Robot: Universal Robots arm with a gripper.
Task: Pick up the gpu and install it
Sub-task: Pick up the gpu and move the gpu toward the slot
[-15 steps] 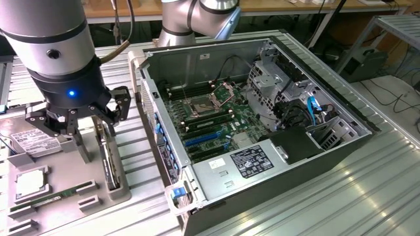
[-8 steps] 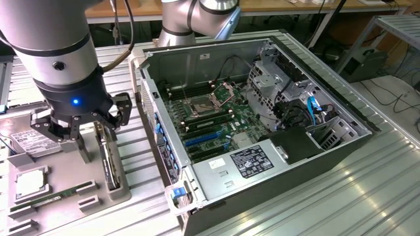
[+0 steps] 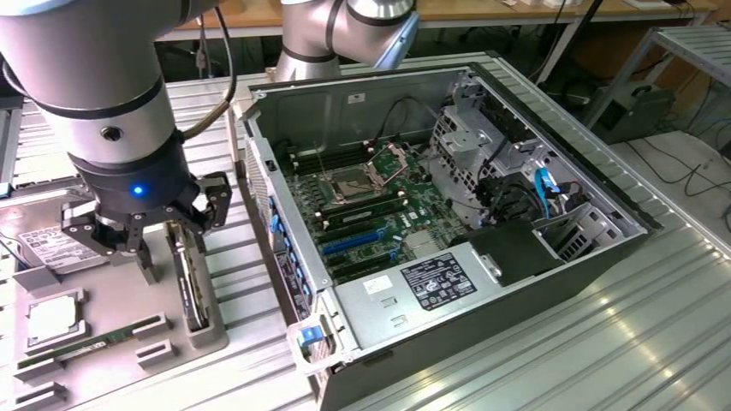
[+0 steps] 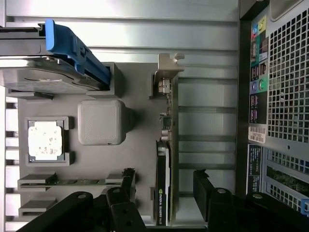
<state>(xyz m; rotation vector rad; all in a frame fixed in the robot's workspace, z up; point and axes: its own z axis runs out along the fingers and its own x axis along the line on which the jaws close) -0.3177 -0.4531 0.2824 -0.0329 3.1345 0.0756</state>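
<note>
The gpu [image 3: 190,287] is a thin dark card standing on edge in a slot of the grey holder tray [image 3: 115,295], at the exterior view's left beside the open computer case. My gripper [image 3: 171,248] hangs right over it, open, with one finger on each side of the card. In the wrist view the gpu [image 4: 162,193] shows a black edge with a green label and its silver bracket [image 4: 166,72] at the far end. My gripper [image 4: 164,181] straddles it there, and both fingertips [image 4: 128,180] stand apart from the card's faces.
The open computer case [image 3: 594,184] lies at the exterior view's right, its motherboard showing blue slots [image 3: 354,244]. The tray [image 4: 140,125] also holds a hard drive [image 4: 48,79], a processor [image 4: 46,140] and a memory stick [image 4: 67,181]. A second arm [image 3: 342,34] stands behind the case.
</note>
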